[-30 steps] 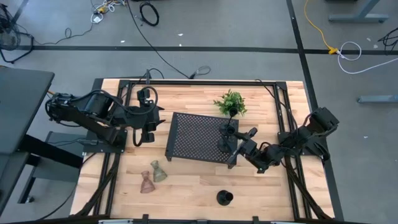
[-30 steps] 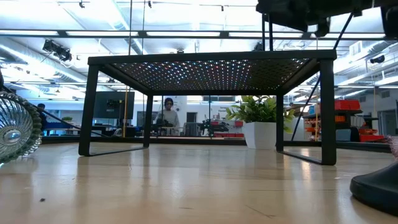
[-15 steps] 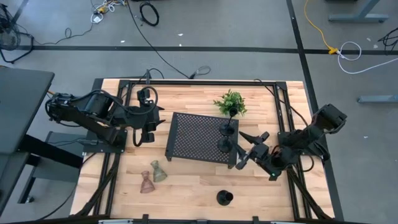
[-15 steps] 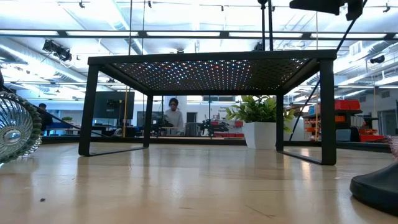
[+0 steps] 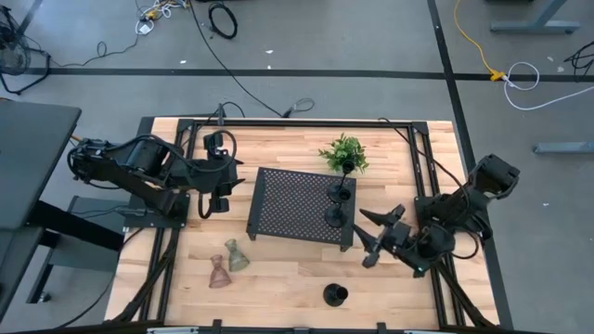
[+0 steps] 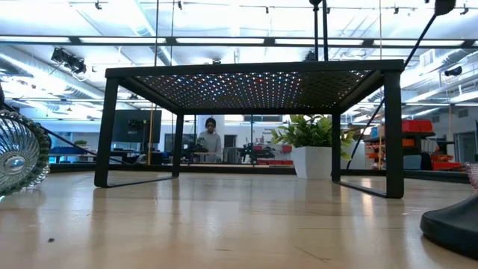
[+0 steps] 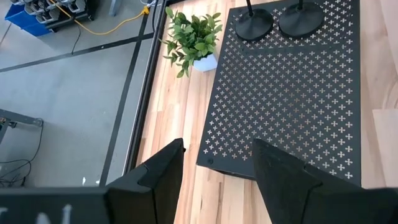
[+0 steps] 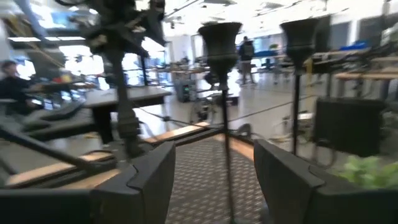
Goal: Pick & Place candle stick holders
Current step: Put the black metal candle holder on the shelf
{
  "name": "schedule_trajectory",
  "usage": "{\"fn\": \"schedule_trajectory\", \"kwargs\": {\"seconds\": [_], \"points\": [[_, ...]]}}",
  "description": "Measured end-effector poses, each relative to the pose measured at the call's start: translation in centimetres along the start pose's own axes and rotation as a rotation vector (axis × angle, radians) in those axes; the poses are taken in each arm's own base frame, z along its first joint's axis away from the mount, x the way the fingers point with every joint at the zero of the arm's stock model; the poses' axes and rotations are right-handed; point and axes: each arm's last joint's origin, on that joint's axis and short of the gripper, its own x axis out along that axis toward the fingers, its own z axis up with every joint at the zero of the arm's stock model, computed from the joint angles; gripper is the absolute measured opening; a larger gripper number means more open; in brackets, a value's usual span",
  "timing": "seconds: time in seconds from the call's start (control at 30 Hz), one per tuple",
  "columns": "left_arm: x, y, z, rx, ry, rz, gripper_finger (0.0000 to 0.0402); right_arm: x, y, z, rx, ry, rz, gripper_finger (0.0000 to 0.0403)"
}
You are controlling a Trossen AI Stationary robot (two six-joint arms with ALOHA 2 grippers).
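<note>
Two black thin-stem holders [image 5: 341,192] [image 5: 334,217] stand on their round bases at the right end of the black perforated tray [image 5: 288,204]. They also show in the right wrist view [image 8: 221,37] [image 8: 298,31]. A short black cup holder [image 5: 335,295] stands on the table near the front edge. A pinkish [image 5: 219,272] and a greenish [image 5: 237,257] glass holder sit at the front left. My right gripper [image 5: 371,238] [image 8: 214,186] is open and empty, just right of the tray. My left gripper [image 5: 225,186] [image 7: 217,180] is open and empty, left of the tray.
A green leafy plant in a white pot [image 5: 344,153] stands behind the tray's far right corner. Bare wood lies between the tray and the table's near edge. In the low view a person [image 6: 210,138] shows in the room beyond the table.
My right gripper has drawn back from the stem holder on the tray's right end, toward the table's near right. It has turned as it went. Both stem holders have stayed standing on the tray.
</note>
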Motion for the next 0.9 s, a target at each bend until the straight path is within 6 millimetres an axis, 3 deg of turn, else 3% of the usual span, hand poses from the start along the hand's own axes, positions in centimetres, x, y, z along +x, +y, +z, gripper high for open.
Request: {"fn": "schedule_trajectory", "kwargs": {"seconds": [0.43, 0.6, 0.9], "points": [[0.0, 0.0, 0.0, -0.002, 0.002, 0.0, 0.0193, -3.0, 2.3, -0.7, 0.249, 0.01, 0.454, 0.0217], [0.0, 0.0, 0.0, -0.012, 0.001, 0.0, 0.0193, -3.0, 4.6, -1.4, 0.211, 0.168, 0.571, 0.0217], [0.0, 0.0, 0.0, -0.122, 0.001, 0.0, 0.0193, -5.3, 7.0, 0.0, 0.089, 0.266, 0.692, 0.0217]]}}
